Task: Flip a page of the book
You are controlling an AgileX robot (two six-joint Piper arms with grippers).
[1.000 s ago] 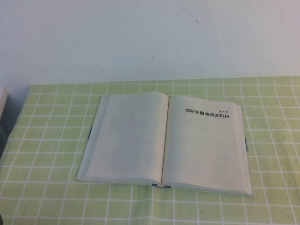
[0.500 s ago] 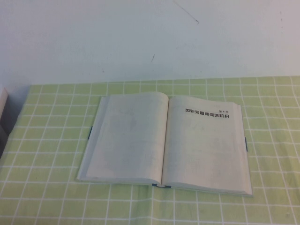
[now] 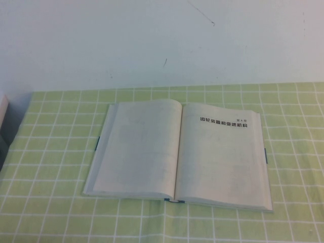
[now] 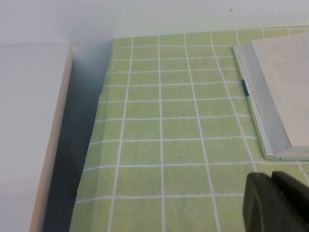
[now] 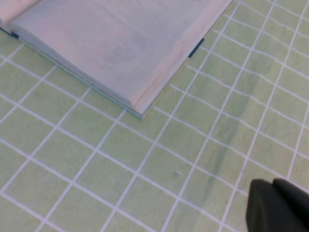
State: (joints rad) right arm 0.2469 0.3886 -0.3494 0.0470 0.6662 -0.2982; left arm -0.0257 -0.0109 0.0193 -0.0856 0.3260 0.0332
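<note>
Nothing moved since a second ago, book [image 3: 177,154] lying exactly as before. Spread open flat on the green checked surface [image 3: 50,202], thin dark cover edges peeking out at both sides. Nearly blank page [image 3: 134,147] on the book's left half, lying flat; bold black heading [image 3: 223,121] on the right half, near the far edge. Neither arm in the high view.

Left gripper [image 4: 277,200] well above the surface just off the book's left near corner, apart from it, black fingertips pressed close together with barely a slit between. White box [image 4: 29,135] standing well left of the book, off the cloth's edge.

Right gripper [image 5: 277,205] hanging over bare checks off the book's right near corner, well apart from it, jaws closed tight, holding nothing. Dark cover tab [image 5: 195,47] showing on the book's right edge.
</note>
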